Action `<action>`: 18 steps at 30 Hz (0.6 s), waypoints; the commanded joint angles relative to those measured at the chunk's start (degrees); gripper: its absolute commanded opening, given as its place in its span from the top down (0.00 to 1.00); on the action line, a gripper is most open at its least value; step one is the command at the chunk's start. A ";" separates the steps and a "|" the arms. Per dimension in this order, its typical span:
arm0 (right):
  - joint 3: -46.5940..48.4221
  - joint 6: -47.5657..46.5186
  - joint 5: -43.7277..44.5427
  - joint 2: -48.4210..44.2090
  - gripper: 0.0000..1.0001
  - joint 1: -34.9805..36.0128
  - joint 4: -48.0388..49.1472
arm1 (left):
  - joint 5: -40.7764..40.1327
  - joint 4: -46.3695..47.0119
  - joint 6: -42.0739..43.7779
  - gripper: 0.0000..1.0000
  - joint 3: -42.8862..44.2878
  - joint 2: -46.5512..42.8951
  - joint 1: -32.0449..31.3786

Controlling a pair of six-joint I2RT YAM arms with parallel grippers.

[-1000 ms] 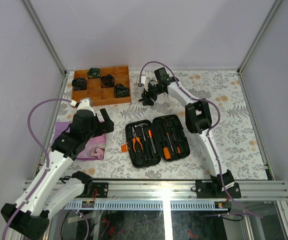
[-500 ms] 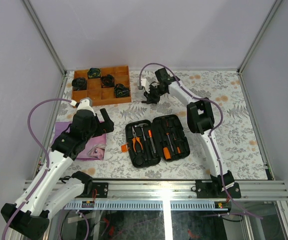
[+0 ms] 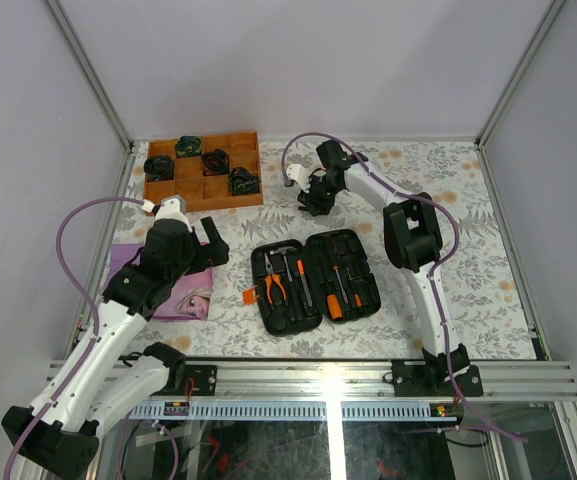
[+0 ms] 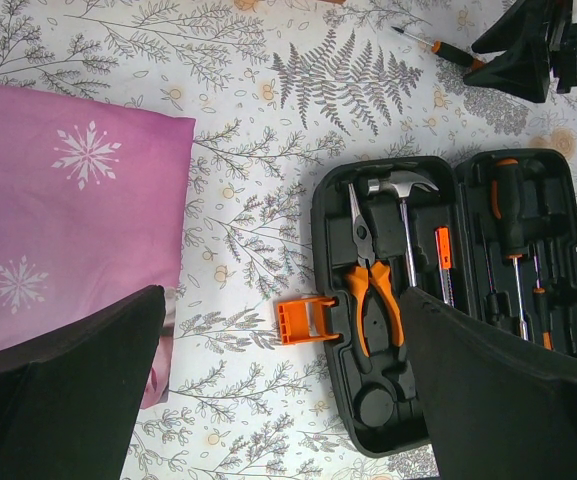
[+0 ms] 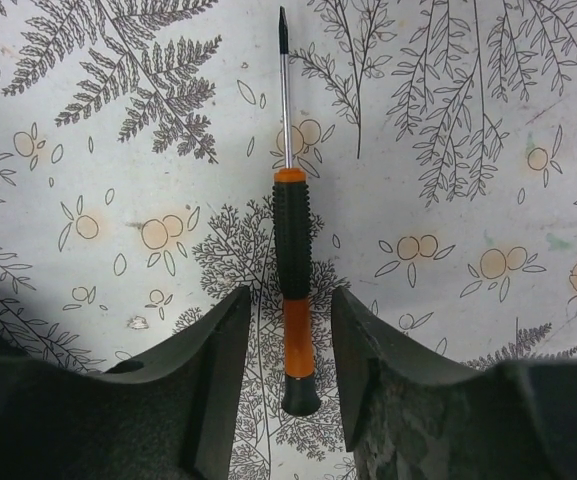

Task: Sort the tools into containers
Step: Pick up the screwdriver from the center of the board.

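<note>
Screwdriver (image 5: pixel 294 300), 1 loose tool with a black and orange handle, lies flat on the fern-printed tabletop (image 3: pixel 468 250) toward the far edge, about midway across, with its steel tip pointing away from the right gripper (image 5: pixel 289 310). That gripper is low over it, its 2 fingers (image 5: pixel 218 350) partly open and straddling the butt end of the handle. A strip of tabletop shows on each side, so nothing is clamped. The black tool case (image 4: pixel 319 240) lies open at the middle of the tabletop, nearer the near edge, its orange latch (image 4: pixel 306 320) sticking out on its left side. Its left half holds orange-handled pliers (image 4: pixel 368 290) and a hammer (image 4: pixel 400 190), and its right half holds several screwdrivers (image 4: pixel 510 215) in moulded slots. The left gripper (image 3: pixel 213 245) hangs with its fingers spread wide and holds nothing, above the tabletop between the case and a pink cloth (image 4: pixel 68 200) by the left edge. A brown wooden compartment tray (image 3: pixel 193 190) sits in the far-left corner.
</note>
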 commanded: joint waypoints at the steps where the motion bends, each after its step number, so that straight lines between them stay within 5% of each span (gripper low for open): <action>1: -0.07 0.91 -0.85 -0.49 0.54 -0.32 -4.46 | 0.76 1.63 0.72 0.00 -0.31 0.26 0.37; 18: 5.39 4.24 -3.29 4.20 0.61 2.19 -2.66 | 0.56 1.57 0.55 0.00 -0.33 0.11 0.35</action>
